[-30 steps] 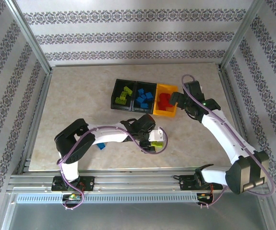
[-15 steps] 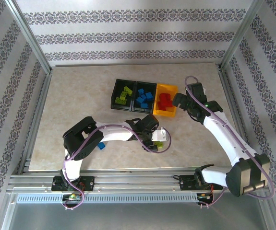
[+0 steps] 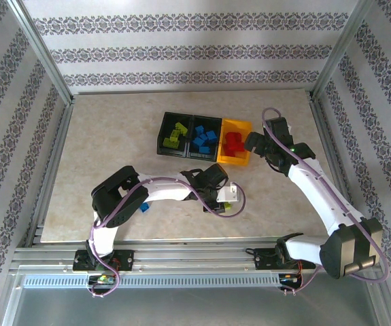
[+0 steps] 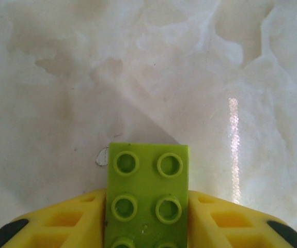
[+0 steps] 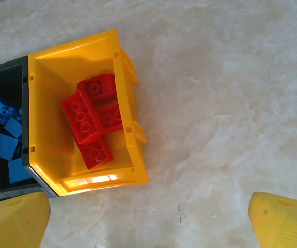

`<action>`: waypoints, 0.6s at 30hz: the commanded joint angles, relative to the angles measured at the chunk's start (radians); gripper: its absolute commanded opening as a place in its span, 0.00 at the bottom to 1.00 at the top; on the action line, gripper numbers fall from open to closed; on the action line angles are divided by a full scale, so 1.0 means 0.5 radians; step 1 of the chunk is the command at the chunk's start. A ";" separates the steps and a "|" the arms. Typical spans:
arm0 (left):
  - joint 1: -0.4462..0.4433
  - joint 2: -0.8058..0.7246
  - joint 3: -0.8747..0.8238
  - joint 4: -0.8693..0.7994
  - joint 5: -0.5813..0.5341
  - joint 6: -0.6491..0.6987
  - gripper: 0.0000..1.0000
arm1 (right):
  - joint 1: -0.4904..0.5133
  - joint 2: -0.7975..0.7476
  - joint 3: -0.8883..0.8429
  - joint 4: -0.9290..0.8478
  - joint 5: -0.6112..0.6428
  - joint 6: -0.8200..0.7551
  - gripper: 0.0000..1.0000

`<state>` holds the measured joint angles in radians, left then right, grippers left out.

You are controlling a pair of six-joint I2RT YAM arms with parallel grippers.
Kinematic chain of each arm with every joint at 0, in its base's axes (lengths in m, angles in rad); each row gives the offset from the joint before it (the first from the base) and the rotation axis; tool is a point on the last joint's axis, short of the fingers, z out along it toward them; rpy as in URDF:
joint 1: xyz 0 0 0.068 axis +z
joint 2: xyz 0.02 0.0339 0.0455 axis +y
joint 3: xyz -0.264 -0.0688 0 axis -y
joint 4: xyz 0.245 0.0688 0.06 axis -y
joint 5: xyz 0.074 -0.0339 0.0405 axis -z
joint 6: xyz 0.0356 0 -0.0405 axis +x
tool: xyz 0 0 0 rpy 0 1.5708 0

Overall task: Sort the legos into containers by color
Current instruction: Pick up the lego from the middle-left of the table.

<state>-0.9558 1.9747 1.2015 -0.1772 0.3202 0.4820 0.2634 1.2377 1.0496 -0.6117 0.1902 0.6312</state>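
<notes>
In the left wrist view a lime green lego (image 4: 147,186) lies studs up on the table, and the two yellow fingers of my left gripper (image 4: 147,214) press against its sides. From above, that left gripper (image 3: 226,198) sits low over the green lego (image 3: 226,206), in front of the containers. The left black bin (image 3: 162,136) holds green legos (image 3: 176,134). In the middle black bin (image 3: 205,119) lie blue legos (image 3: 205,138), and in the yellow bin (image 3: 238,123) red legos (image 3: 233,142). My right gripper (image 3: 253,141) stands open beside the yellow bin (image 5: 125,82). Nothing lies between its fingertips (image 5: 280,219).
One blue lego (image 3: 143,207) lies on the table near the left arm's elbow. A metal frame (image 3: 52,75) and patterned walls surround the marble tabletop (image 3: 113,136). Open tabletop lies right of the yellow bin in the right wrist view.
My left gripper has come down over the lime green lego and shut on its sides. The right gripper drew back a little from the yellow bin, still open.
</notes>
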 commanded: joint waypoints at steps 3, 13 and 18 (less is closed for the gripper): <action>0.006 -0.043 -0.089 0.166 -0.274 -0.099 0.35 | -0.024 -0.032 -0.004 0.011 -0.031 0.038 0.98; 0.083 -0.310 -0.215 0.290 -0.355 -0.298 0.28 | -0.024 -0.042 -0.022 0.013 -0.033 0.042 0.98; 0.200 -0.463 -0.278 0.354 -0.491 -0.499 0.28 | -0.025 -0.049 -0.032 0.015 -0.036 0.048 0.98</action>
<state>-0.8951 1.8015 1.0840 -0.0643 0.1379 0.3218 0.2634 1.2366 1.0492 -0.6086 0.1764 0.6342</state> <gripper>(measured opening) 0.329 0.984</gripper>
